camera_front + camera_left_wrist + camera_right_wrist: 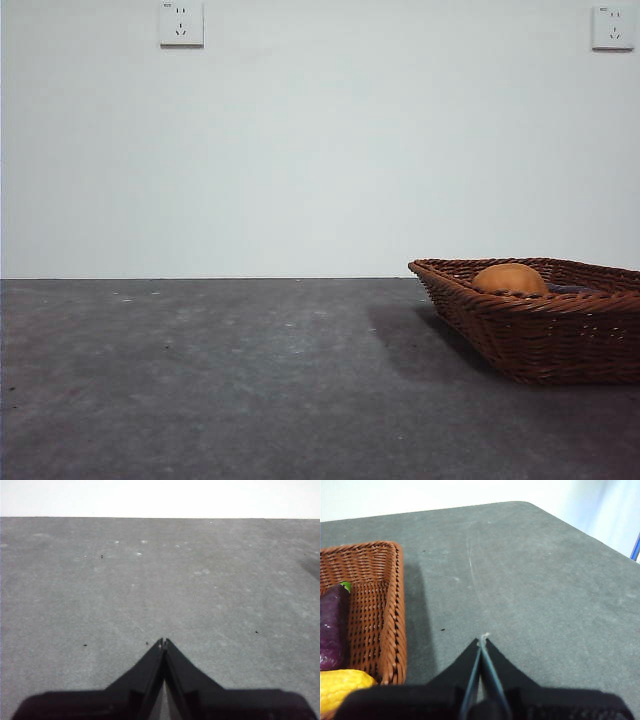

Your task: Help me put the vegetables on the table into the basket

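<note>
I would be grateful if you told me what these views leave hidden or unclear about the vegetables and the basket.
- Front view: the basket is cut off by the right edge; its rim hides all but the top of the potato.
- Right wrist view: the purple vegetable and the yellow vegetable are cut by the edge; no potato shows.
- Left wrist view: only the table shows.

Plain white wall (320, 150), bare and smooth. High up on it, a white socket (181, 23) with small holes. Far to the right of that socket, at the same height, a second white socket (612, 27). Well below the socket, a flat dark grey table (200, 380) with pale specks, meeting the wall in a straight line. Soft, even light everywhere. Below the socket and off to its right, a dim shadow (420, 340) on the grey top.
</note>
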